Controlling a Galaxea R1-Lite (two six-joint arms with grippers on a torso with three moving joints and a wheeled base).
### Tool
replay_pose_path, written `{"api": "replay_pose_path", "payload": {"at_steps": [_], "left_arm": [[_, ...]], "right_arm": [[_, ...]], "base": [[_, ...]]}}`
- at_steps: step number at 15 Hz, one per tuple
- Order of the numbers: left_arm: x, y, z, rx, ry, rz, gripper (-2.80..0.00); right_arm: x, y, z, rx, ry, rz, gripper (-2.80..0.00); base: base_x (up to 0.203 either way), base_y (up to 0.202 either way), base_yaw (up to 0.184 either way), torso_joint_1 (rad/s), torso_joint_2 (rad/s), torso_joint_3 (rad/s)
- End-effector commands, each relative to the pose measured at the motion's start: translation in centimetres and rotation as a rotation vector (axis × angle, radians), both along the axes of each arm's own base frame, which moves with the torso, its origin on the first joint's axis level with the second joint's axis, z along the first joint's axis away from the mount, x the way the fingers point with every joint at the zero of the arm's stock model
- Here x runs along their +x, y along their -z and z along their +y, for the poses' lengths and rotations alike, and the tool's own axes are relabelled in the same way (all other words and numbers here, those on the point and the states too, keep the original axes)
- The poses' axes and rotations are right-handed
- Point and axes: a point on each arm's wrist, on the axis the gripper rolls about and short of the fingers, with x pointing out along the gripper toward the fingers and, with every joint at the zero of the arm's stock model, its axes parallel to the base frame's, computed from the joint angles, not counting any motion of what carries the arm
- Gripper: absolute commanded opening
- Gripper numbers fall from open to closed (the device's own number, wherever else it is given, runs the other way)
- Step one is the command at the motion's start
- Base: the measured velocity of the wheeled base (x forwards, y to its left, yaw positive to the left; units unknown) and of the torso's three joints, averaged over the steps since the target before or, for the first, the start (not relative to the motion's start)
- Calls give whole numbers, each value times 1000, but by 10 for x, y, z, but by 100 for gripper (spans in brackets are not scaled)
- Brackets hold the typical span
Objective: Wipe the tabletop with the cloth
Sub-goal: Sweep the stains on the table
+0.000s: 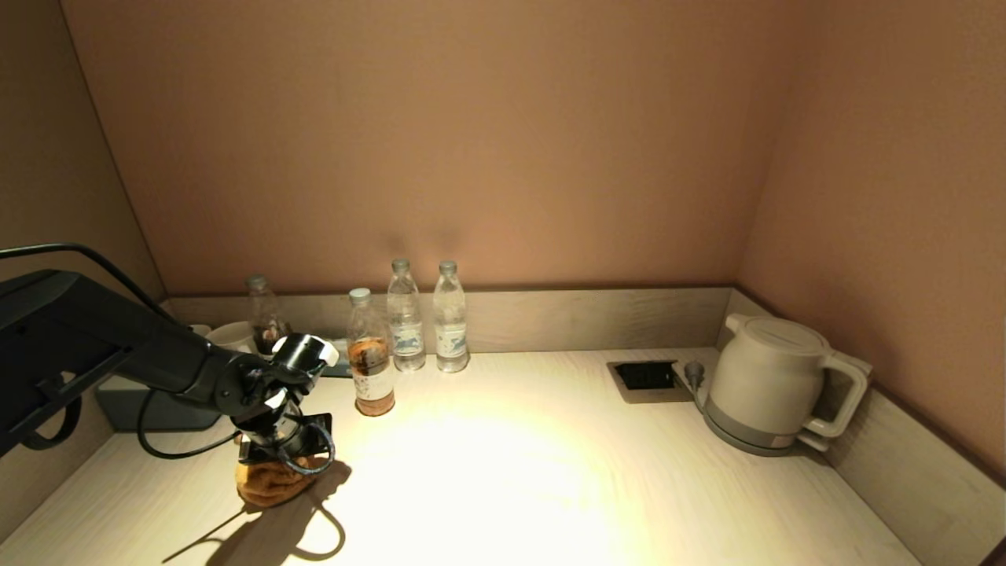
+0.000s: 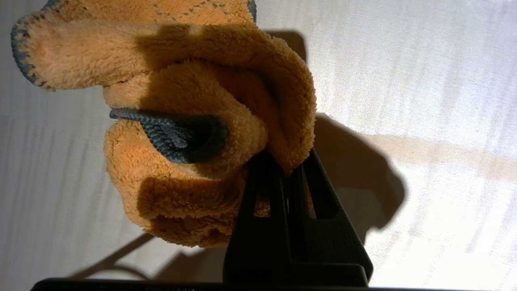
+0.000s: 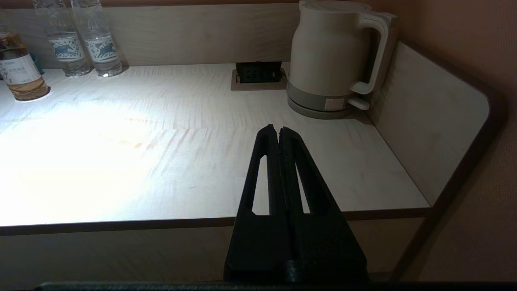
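Here, the left claw (image 1: 277, 465) pinches the bunched orange cloth (image 1: 271, 483) against the tabletop (image 1: 550, 472) at seven o'clock; the tea bottle (image 1: 371, 363), just beyond at one o'clock, could topple on a wide stroke. Right claw (image 3: 278, 131) closed, parked off the front edge.

Fluffy orange terry cloth (image 2: 202, 121) on a pale, smooth wood-grain tabletop (image 1: 550, 472).

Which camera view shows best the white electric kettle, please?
The right wrist view shows the white electric kettle best: close, with handle, base and label visible. The head view shows it whole but farther, at the tabletop's right corner. The left wrist view does not show it.
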Motion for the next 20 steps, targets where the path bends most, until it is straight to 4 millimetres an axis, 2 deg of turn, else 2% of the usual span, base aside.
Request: {"api": "replay_pose_path", "payload": {"at_steps": [1, 3, 5, 10, 16, 20], "left_arm": [[-1, 7, 0, 7, -1, 20, -280], [-1, 7, -1, 7, -1, 20, -280], [0, 6, -13, 4, 30, 8, -280], [6, 6, -22, 1, 52, -7, -280], [16, 8, -52, -10, 115, -45, -280], [17, 8, -61, -7, 131, -29, -280]], "right_arm": [[0, 0, 0, 0, 0, 0, -280], [0, 0, 0, 0, 0, 0, -280], [0, 0, 0, 0, 0, 0, -280], [0, 0, 0, 0, 0, 0, -280], [0, 0, 0, 0, 0, 0, -280], [0, 0, 0, 0, 0, 0, -280]], "base": [[0, 0, 0, 0, 0, 0], [0, 0, 0, 0, 0, 0], [0, 0, 0, 0, 0, 0], [0, 0, 0, 0, 0, 0], [0, 0, 0, 0, 0, 0], [0, 0, 0, 0, 0, 0]]}}
